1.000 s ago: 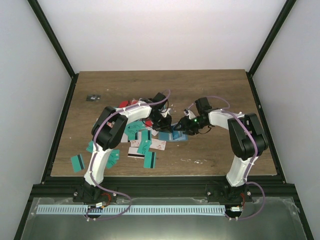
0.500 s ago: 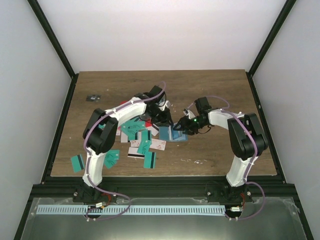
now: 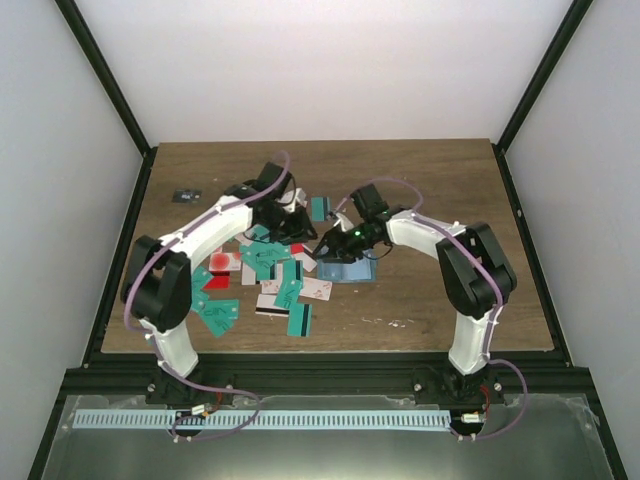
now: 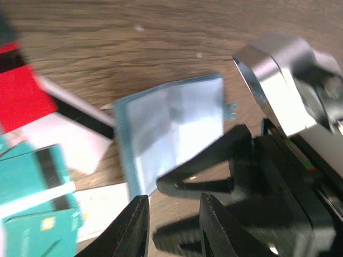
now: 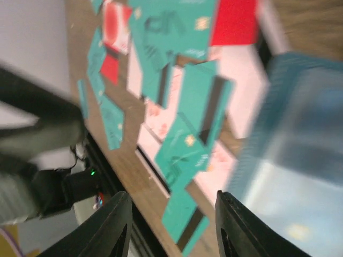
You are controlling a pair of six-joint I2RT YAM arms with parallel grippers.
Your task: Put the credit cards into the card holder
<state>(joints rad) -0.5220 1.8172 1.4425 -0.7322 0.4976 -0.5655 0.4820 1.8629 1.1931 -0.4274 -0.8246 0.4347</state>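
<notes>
The card holder point(image 3: 352, 271) lies open on the wood table, blue-teal with light inner pockets. It also shows in the left wrist view point(image 4: 170, 124) and at the right of the right wrist view point(image 5: 300, 160). Several credit cards point(image 3: 272, 272), teal, red and white-pink, are scattered left of it; they also show in the right wrist view point(image 5: 185, 150). One teal card point(image 3: 320, 207) lies apart behind them. My left gripper point(image 3: 296, 228) point(image 4: 172, 227) is open and empty, just left of the holder. My right gripper point(image 3: 325, 250) point(image 5: 171, 227) is open and empty over the holder's left edge and the cards.
A small dark object point(image 3: 186, 195) lies at the table's far left. Black frame posts and white walls enclose the table point(image 3: 440, 180). The two grippers are close together, and the right gripper's black fingers point(image 4: 214, 179) show in the left wrist view.
My left arm has swung its elbow to the left and drawn its gripper back from the holder. My right gripper has moved left over the holder's edge. A teal card now shows behind the pile.
</notes>
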